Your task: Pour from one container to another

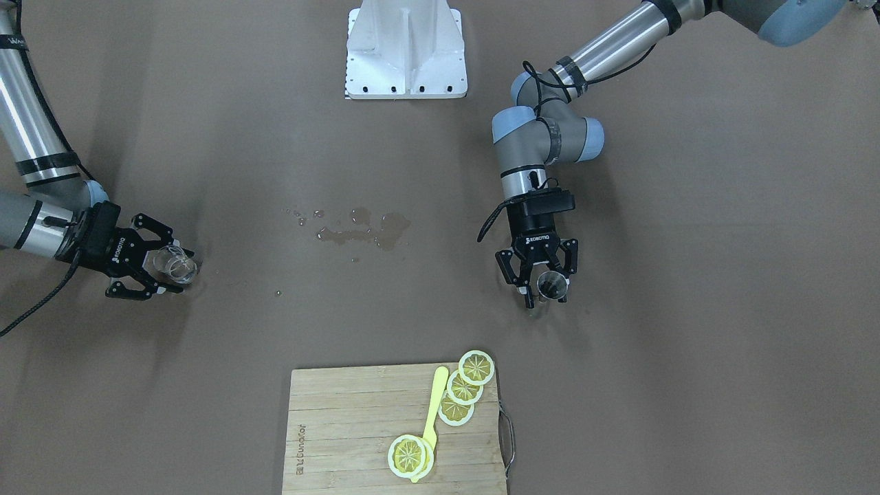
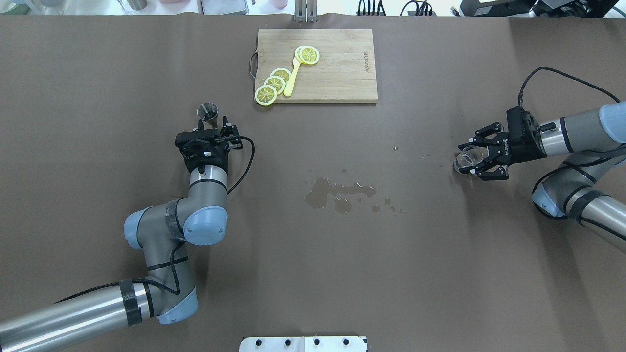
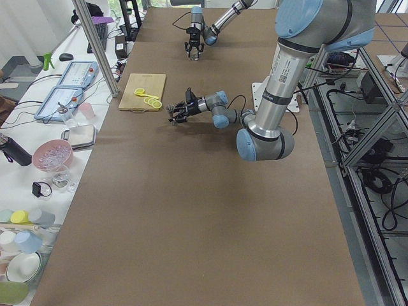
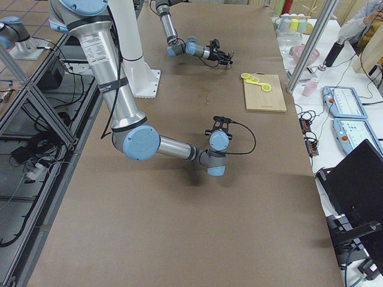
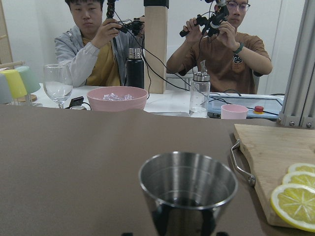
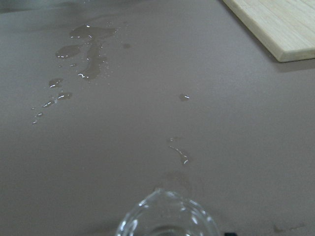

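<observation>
In the front-facing view the beaker (image 1: 177, 267) sits far left, between the right gripper's (image 1: 168, 268) fingers. The jigger (image 1: 553, 284) stands well apart at right, between the left gripper's (image 1: 548, 292) fingers, grip unclear.

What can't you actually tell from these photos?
- Liquid in the glass beaker: too small overhead, and cut off by the right wrist view's bottom edge.
- Base of the steel jigger: cut off by the left wrist view's bottom edge.
- Whether the left tool or right tool truly clamps anything: fingertips too small in every view.
</observation>
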Robot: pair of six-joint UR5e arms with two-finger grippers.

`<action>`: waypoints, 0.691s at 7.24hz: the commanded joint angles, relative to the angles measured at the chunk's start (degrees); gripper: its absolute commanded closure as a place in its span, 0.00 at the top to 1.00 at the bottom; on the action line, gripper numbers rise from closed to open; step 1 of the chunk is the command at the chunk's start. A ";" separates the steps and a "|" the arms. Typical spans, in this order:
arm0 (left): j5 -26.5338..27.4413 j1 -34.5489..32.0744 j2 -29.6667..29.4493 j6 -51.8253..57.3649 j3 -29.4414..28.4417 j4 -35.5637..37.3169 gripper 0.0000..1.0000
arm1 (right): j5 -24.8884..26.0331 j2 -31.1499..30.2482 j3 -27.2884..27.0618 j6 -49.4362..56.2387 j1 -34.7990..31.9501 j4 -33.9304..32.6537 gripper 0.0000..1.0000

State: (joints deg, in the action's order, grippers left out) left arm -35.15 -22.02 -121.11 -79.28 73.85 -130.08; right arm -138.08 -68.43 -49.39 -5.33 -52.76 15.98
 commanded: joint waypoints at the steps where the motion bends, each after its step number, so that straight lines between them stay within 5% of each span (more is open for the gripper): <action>1: 0.00 -0.04 0.00 0.09 -0.19 0.00 0.56 | 0.01 -0.12 0.00 -0.03 0.12 0.01 0.70; 3: -0.09 -0.04 -0.09 0.26 -0.19 0.08 0.54 | 0.01 -0.13 0.09 -0.03 0.29 0.01 0.70; 5: -0.26 -0.04 -0.52 0.35 -0.02 0.26 0.39 | 0.01 -0.30 0.09 -0.03 0.38 0.01 0.69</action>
State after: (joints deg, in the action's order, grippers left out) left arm -35.31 -22.06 -121.34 -79.00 73.69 -129.95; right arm -138.08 -68.64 -49.35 -5.36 -52.44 16.00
